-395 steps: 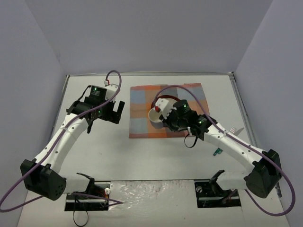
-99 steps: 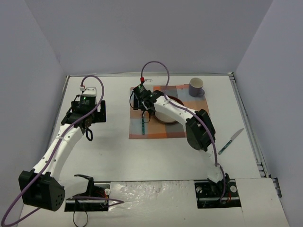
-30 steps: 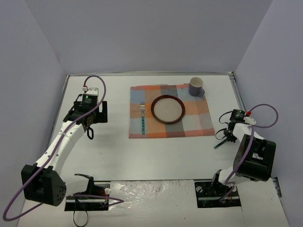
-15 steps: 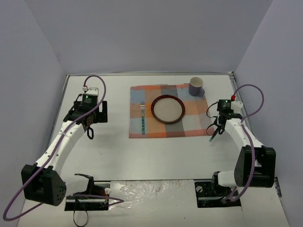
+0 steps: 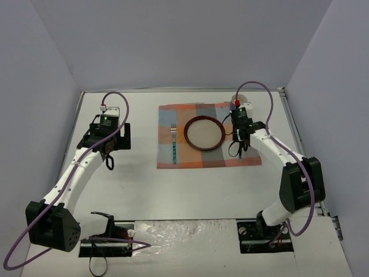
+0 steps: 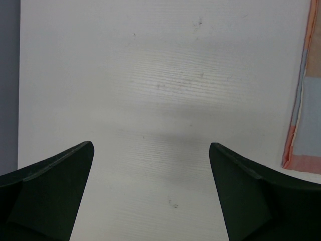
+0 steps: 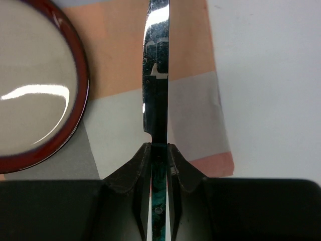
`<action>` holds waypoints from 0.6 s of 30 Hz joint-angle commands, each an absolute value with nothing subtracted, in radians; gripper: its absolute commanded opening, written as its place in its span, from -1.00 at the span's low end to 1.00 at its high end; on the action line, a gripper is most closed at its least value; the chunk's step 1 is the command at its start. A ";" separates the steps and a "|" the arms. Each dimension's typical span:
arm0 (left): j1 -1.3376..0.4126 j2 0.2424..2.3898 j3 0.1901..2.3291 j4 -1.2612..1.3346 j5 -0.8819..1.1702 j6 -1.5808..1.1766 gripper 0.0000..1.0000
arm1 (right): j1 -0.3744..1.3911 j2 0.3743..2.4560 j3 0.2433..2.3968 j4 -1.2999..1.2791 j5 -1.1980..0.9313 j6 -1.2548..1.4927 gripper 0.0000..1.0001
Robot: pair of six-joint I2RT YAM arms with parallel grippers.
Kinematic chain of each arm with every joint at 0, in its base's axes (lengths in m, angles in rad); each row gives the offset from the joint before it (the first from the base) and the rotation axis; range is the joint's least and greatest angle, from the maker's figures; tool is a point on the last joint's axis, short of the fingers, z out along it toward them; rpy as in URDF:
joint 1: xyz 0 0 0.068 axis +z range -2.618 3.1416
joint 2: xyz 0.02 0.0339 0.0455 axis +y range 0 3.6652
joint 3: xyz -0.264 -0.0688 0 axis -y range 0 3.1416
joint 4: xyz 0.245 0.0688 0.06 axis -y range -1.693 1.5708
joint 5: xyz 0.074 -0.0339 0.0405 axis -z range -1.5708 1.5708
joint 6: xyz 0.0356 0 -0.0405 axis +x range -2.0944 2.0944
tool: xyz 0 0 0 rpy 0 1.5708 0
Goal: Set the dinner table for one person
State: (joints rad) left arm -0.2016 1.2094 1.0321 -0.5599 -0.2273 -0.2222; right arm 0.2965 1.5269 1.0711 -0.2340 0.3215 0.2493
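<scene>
- Knife [image 7: 156, 75] handle mostly hidden between the right gripper [image 7: 159, 146] fingers [image 7: 140, 168]; only a teal strip shows in the gap, cut off by the bottom edge.
- In the top view the knife is small, with its teal end just showing under the right gripper [image 5: 236, 151].
- Can't tell whether the blade touches the plaid mat [image 7: 185, 50] or hangs above it.
- Plate [image 7: 35, 95] is cut off at the left and top of the right wrist view.
- Left wrist view shows only the fingertips; the rest of the left gripper [image 6: 150, 145] is out of frame.
- Right jaws are narrow and clamped on the knife handle. The blade points straight ahead of them over the mat.
- The plate sits ahead and left of the right jaws, beside the blade and apart from it.
- Bare dinner table [image 7: 271, 75] lies right of the right jaws.
- Left jaws are wide apart and hold nothing, with dinner table [image 6: 165, 75] surface between and ahead.
- The mat edge [image 6: 306, 100] is far right of the left jaws.
- Top view: left gripper [image 5: 109, 158] is well left of the mat [image 5: 173, 115], and the fork [image 5: 173, 144] lies on the mat left of the plate [image 5: 204, 133].
</scene>
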 commanded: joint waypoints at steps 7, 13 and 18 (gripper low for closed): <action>-0.198 1.171 1.055 -0.520 -0.256 -0.230 0.94 | 0.317 1.678 1.171 -0.205 0.265 0.067 -1.00; -0.198 1.175 1.054 -0.522 -0.260 -0.227 0.94 | 0.313 1.751 1.174 -0.162 0.230 0.067 -1.00; -0.198 1.178 1.054 -0.523 -0.266 -0.227 0.94 | 0.300 1.797 1.171 -0.132 0.205 0.071 -1.00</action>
